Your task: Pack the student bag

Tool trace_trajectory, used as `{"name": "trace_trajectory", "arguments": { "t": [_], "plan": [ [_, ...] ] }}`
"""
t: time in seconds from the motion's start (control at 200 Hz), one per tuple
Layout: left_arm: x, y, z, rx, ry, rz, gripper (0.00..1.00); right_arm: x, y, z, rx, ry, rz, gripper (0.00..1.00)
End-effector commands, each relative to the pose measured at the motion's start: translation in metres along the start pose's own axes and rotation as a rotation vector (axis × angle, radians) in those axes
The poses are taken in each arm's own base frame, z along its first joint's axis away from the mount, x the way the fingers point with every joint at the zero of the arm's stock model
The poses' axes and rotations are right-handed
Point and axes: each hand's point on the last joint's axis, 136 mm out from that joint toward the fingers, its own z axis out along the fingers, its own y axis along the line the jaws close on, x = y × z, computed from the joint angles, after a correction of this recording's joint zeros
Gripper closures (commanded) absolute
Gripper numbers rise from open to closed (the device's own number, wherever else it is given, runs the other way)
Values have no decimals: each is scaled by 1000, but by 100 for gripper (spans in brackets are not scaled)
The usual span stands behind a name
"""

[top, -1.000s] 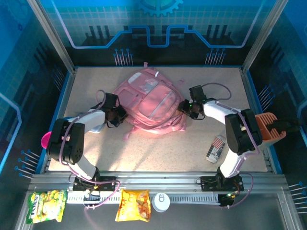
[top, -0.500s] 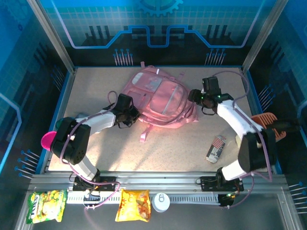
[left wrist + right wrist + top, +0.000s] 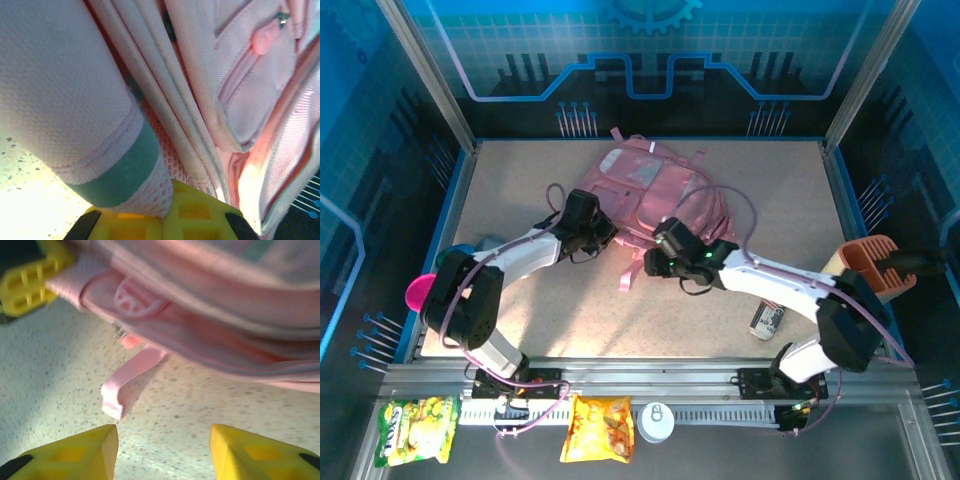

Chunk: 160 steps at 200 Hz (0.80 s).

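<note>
"Where's the student bag?"

"Flat on the table, middle, toward the back. The left gripper is clenched at its left edge, pinching pink fabric by a padded strap. The pinch itself is mostly buried."

"And the right gripper?"

"Released, fingers apart over bare table, just short of the bag's near edge. A loose strap end lies ahead."

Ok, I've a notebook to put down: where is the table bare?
Free: the speckled tabletop right of the large soft pink fabric backpack, toward the far right corner; the far left corner; the strip along the near edge. Crowded: the backpack's near edge, where the left gripper clamps fabric and the right gripper hangs open by a pink strap.
</note>
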Motion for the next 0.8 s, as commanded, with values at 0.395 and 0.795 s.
{"name": "trace_trajectory", "arguments": {
  "t": [0.395, 0.795],
  "plan": [
    [12, -45, -24, 189, 32, 92, 100, -38, 31, 49, 95, -121, 67, 63],
    [17, -49, -22, 192, 53, 96, 100, -56, 6, 55, 193, -146, 104, 68]
  ]
}}
